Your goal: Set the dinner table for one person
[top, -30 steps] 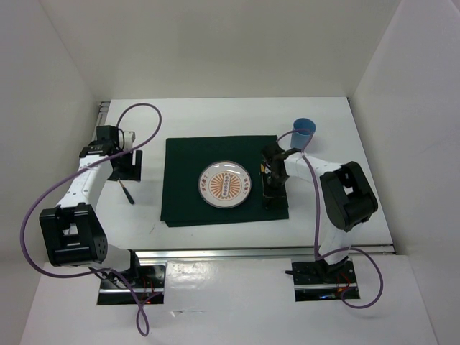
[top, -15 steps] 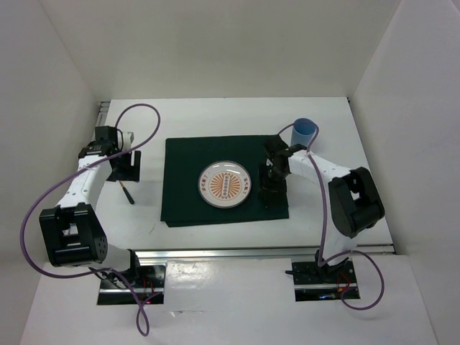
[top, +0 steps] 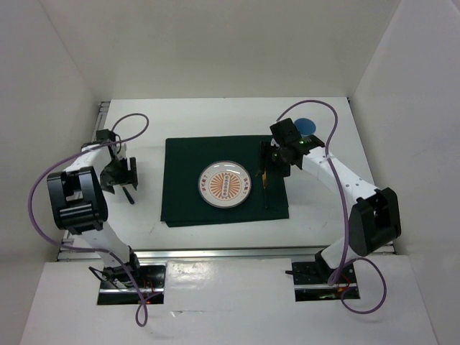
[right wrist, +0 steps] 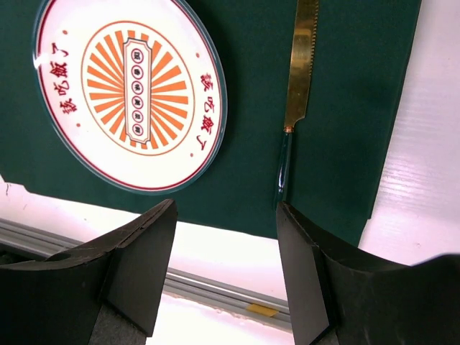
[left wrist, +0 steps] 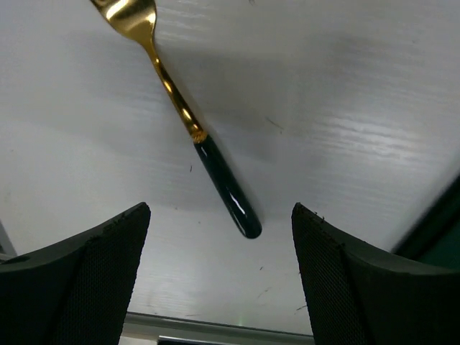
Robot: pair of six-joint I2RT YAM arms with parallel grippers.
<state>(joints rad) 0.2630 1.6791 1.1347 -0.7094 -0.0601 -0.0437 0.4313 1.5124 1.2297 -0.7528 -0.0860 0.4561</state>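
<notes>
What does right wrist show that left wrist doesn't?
Right wrist only: the plate and the knife beside it, both on the green cloth. Left wrist only: the fork, lying diagonally on the dinner table. Both: that white tabletop, plus each view's own open jaws holding nothing, the right gripper and the left gripper.

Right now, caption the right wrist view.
Open right gripper above a gold knife lying on green cloth beside the plate.

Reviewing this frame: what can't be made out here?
Fork: tines cut off by the top edge, left wrist view.
Knife: blade tip cut off by the top edge, right wrist view.
Blue cup: partly hidden by the right arm, top view.
</notes>
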